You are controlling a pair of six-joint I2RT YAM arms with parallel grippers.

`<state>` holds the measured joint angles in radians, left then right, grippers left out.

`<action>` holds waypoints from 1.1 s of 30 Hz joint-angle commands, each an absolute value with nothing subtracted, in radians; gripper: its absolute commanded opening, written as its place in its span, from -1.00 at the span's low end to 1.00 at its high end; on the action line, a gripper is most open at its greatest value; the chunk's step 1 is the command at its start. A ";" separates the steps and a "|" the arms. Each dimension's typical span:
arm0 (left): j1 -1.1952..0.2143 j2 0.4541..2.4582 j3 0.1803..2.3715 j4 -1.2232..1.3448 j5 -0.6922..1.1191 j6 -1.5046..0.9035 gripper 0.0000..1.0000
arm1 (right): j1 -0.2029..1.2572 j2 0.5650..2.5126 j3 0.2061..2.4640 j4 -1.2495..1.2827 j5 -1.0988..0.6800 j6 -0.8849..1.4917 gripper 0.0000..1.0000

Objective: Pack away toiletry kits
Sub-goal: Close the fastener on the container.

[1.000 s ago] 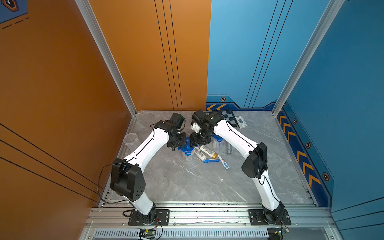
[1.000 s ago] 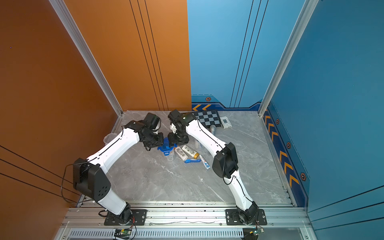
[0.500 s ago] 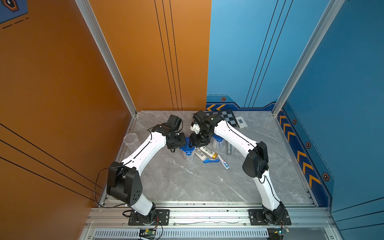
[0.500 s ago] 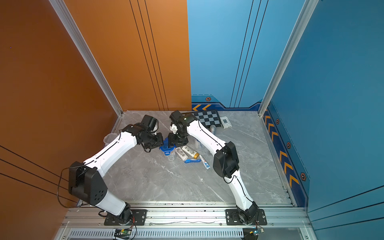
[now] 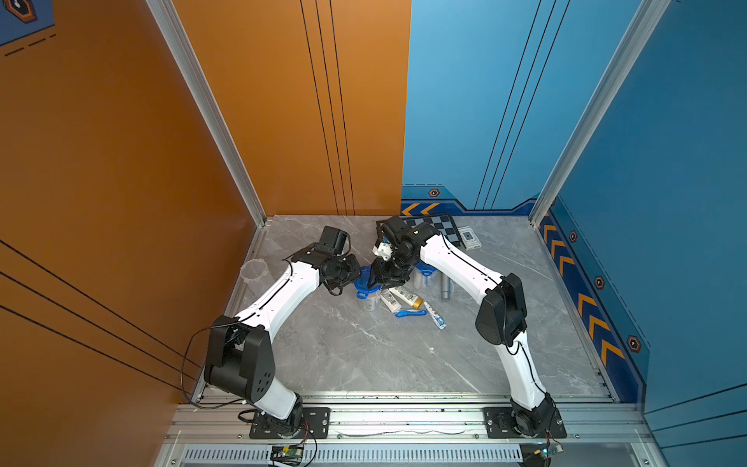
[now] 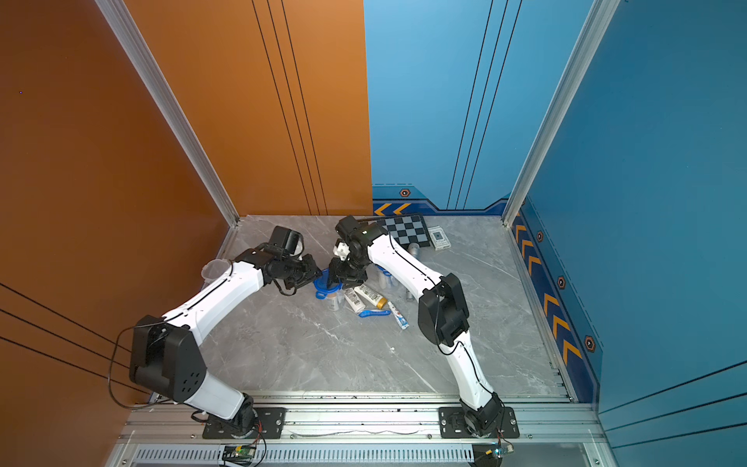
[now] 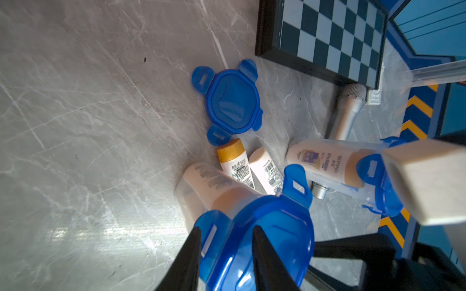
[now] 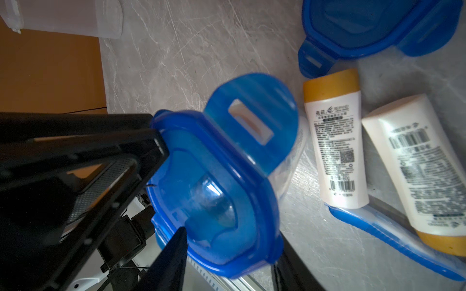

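Toiletry cup (image 5: pixel 370 301), clear with a white bottle inside and its blue lid (image 5: pixel 366 283) on top, stands on the surface (image 5: pixel 364 356) right under both my grippers. My left gripper (image 7: pixel 225 229) has its jaws part-way apart astride one lid tab (image 7: pixel 208 239), and I cannot tell whether they pinch it or stand just clear. My right gripper (image 5: pixel 378 279) comes in from the opposite side and, as far as I can see, is closed across the lid's rim, steadying it.

The cup's long axis runs from lid down to the surface, roughly upright. I judge the step to be latching the lid, and it turns on the raised tab (image 8: pixel 252 118), which stands up unlatched on the side facing the loose bottles. That side lies away from my left gripper and nearer my right, so a push there must go inward against the cup wall without tipping the cup.

Outward, a loose bottle (image 8: pixel 335 141) and a second loose bottle (image 8: pixel 416 171) lie side by side just beside the cup, crowding that tab's side; a blue toothbrush (image 5: pixel 410 312) lies at their ends, and a toothpaste tube (image 5: pixel 436 317) is near it; all are unpacked. A spare lid (image 7: pixel 232 100) lies flat near the chessboard (image 7: pixel 332 37); a second lidded cup (image 7: pixel 327 163) holds a bottle, with the microphone (image 7: pixel 348 113) beside it; an empty cup (image 5: pixel 254 275) stands well apart at the surface's left edge.
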<state>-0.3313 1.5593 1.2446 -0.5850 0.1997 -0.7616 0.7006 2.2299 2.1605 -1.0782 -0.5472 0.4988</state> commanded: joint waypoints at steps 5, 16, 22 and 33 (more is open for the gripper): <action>-0.371 1.620 1.150 -0.625 0.366 -0.800 -0.25 | 0.708 2.253 2.122 -0.986 -0.520 0.495 0.04; -0.385 1.578 1.102 -0.650 0.364 -0.803 -0.29 | 0.670 2.250 2.110 -0.988 -0.486 0.493 0.04; -0.393 1.536 1.087 -0.683 0.339 -0.803 -0.27 | 0.670 2.254 2.113 -1.008 -0.479 0.481 0.10; -0.355 1.486 1.145 -0.798 0.287 -0.756 -0.27 | 0.675 2.272 2.191 -1.055 -0.437 0.440 0.26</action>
<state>-0.3538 1.4750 1.1530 -0.5804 0.2817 -0.8017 0.6678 2.2337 2.1590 -1.0183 -0.5091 0.4774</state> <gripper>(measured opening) 0.365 0.624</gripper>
